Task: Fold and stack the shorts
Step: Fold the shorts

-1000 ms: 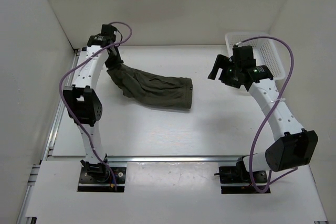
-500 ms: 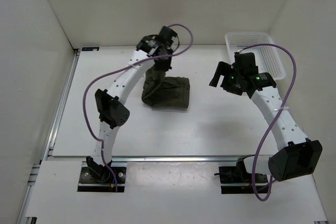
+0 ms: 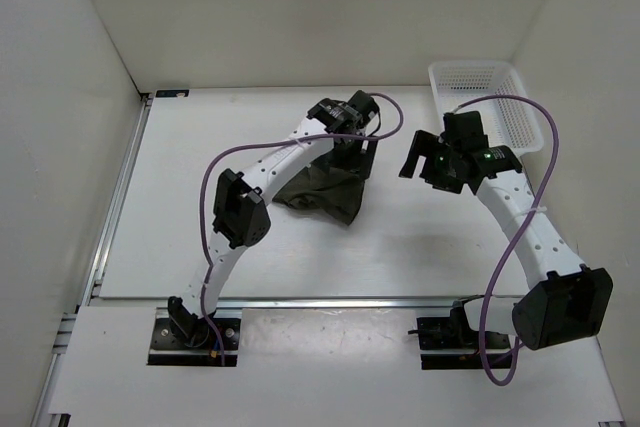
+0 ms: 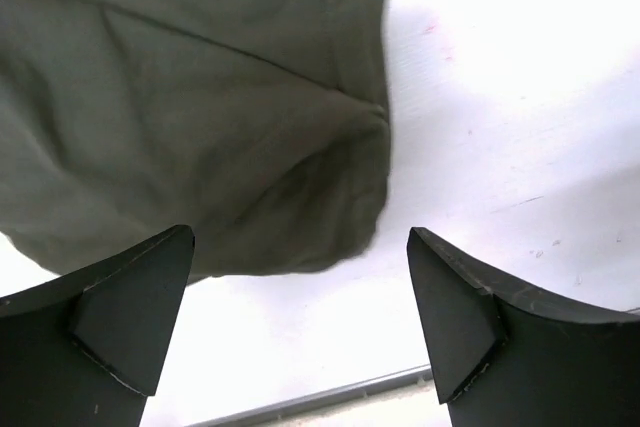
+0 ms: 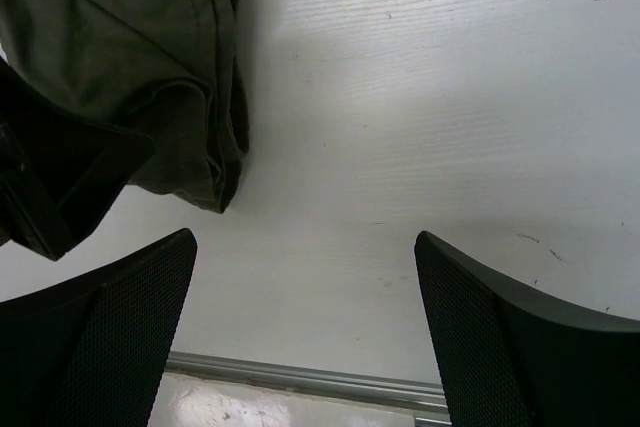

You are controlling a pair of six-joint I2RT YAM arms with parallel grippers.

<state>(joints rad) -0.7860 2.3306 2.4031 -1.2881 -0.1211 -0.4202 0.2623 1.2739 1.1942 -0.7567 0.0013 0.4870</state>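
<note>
The dark olive-green shorts lie doubled over in a heap at the middle of the table. My left gripper hovers over their far right edge, open, with nothing between its fingers. In the left wrist view the shorts fill the upper left, and the left gripper spans bare table beside their hem. My right gripper hangs open just right of the shorts, apart from them. In the right wrist view the shorts bunch at the upper left, beyond the empty right gripper.
A white mesh basket stands at the back right corner. White walls close in the table on three sides. A metal rail runs along the table's near edge. The left arm reaches diagonally across the table's middle.
The left gripper carried the shorts' left end rightward over the other half, then opened and let it go. The shorts are now a compact heap. The right arm barely moved.
</note>
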